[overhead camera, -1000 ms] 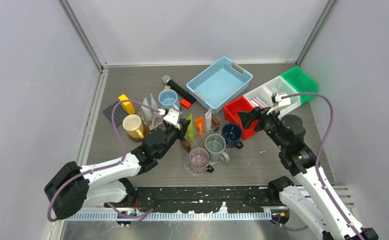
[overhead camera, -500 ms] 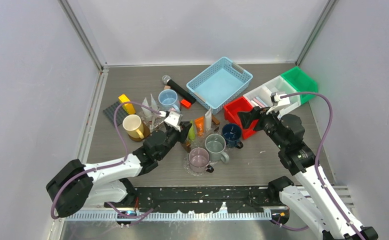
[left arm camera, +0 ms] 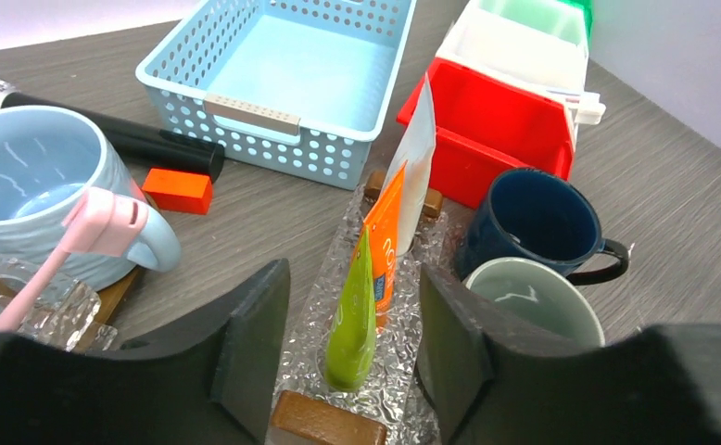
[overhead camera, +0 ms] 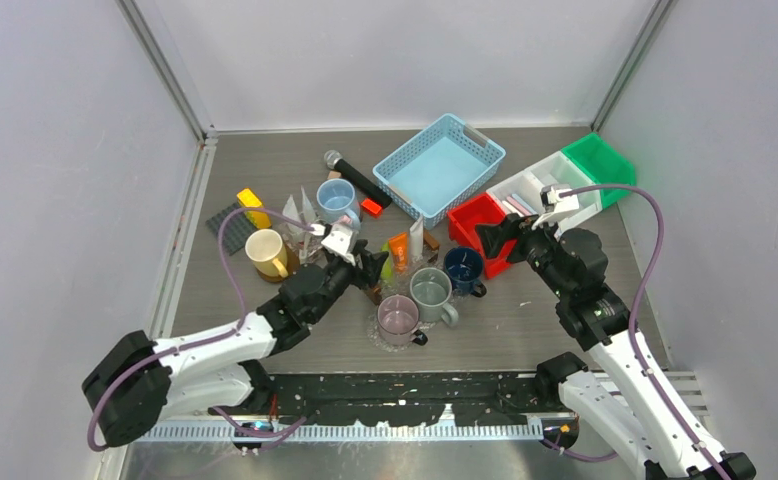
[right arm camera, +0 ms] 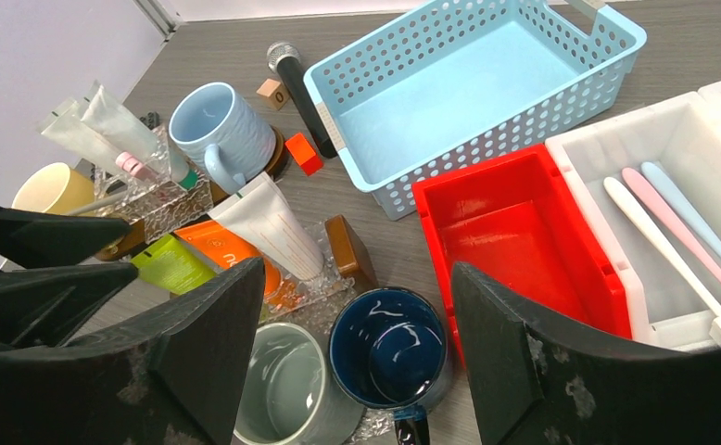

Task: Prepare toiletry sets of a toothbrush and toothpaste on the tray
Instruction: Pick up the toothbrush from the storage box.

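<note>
The left gripper point(left arm camera: 349, 357) is seen at the bottom centre of the left wrist view with its jaws parted and nothing gripped. The green tube point(left arm camera: 350, 311) stands between them, touched by neither, on the clear tray point(left arm camera: 312, 320), with the orange tube point(left arm camera: 386, 243) and white tube point(left arm camera: 417, 158) behind it. The right gripper point(right arm camera: 357, 320) is spread wide and empty over the navy mug point(right arm camera: 389, 357). Toothbrushes point(right arm camera: 664, 248) lie in the white bin point(right arm camera: 607, 139) at right.
</note>
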